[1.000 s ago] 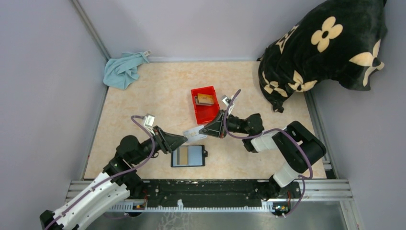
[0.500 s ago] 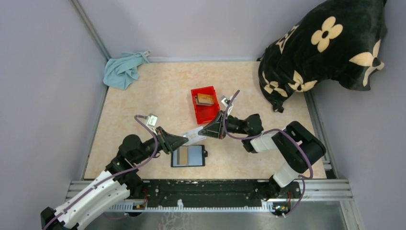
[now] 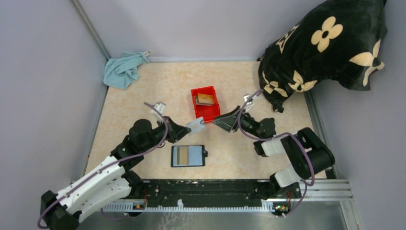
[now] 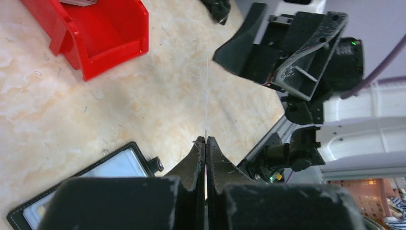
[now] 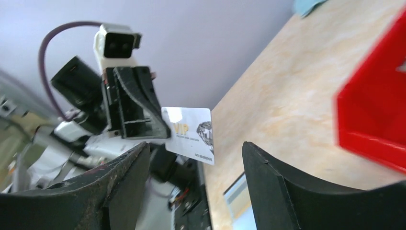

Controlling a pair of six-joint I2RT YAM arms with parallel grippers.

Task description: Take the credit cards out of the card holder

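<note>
The pale credit card reads "VIP" in gold; its smaller print is illegible.

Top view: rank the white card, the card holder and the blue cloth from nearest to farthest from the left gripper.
1. The white card: pinched at the tips of the left gripper.
2. The card holder: lying open just below the gripper, toward the arm bases.
3. The blue cloth: away in the far-left corner.

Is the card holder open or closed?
Open: the card holder lies spread flat, its blue inside and a tan card facing up.
</note>
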